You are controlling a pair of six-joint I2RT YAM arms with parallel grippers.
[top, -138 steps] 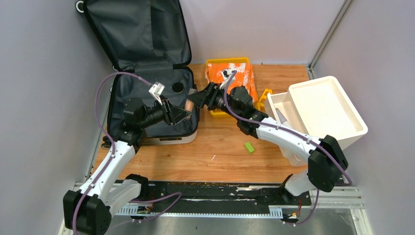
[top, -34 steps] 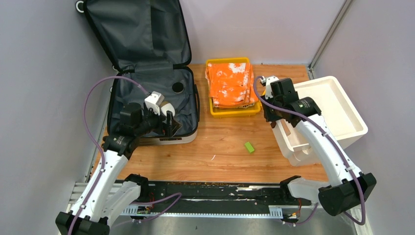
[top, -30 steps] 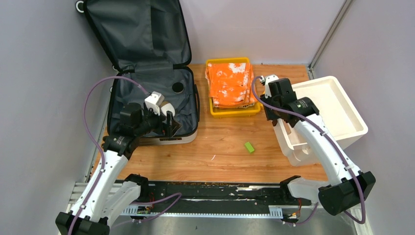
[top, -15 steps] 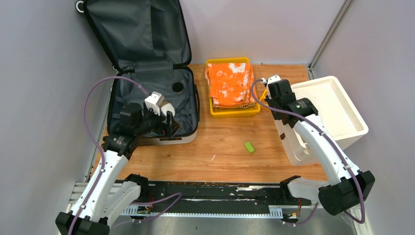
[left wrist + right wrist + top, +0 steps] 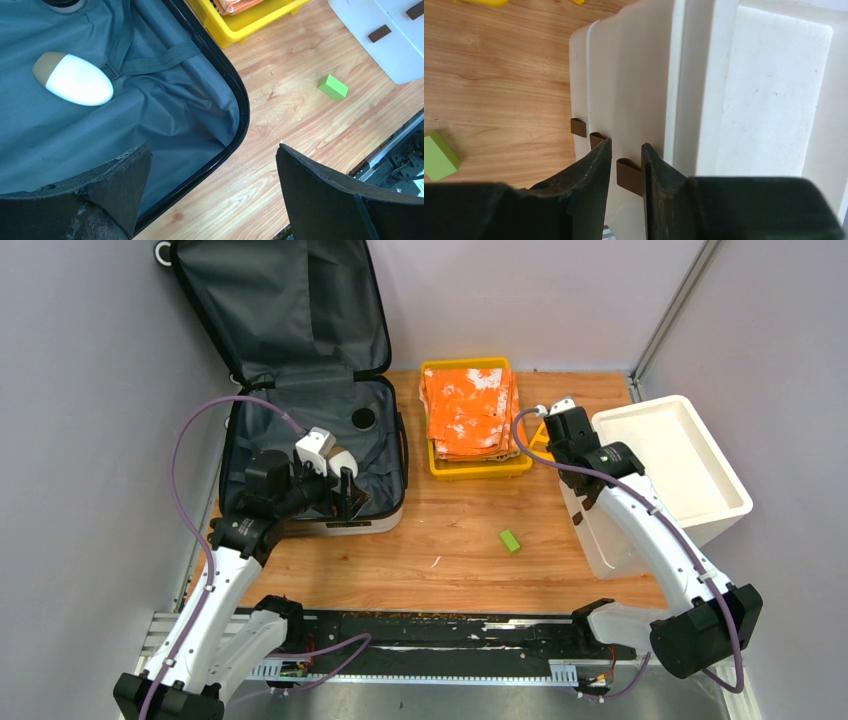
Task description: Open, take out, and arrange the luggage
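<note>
Relocated since the earliest frame, the right gripper is now shown over the left edge of the white foam box, no longer beside the luggage. Its jaws are nearly closed. A small brown piece is seen in the narrow gap, but it is fixed to the box below. The left gripper is held over the near right corner of the luggage, jaws fully spread and holding nothing. The luggage lies open at the rear left of the worktop, its lid propped upright. A white egg-shaped object rests on the grey lining.
</note>
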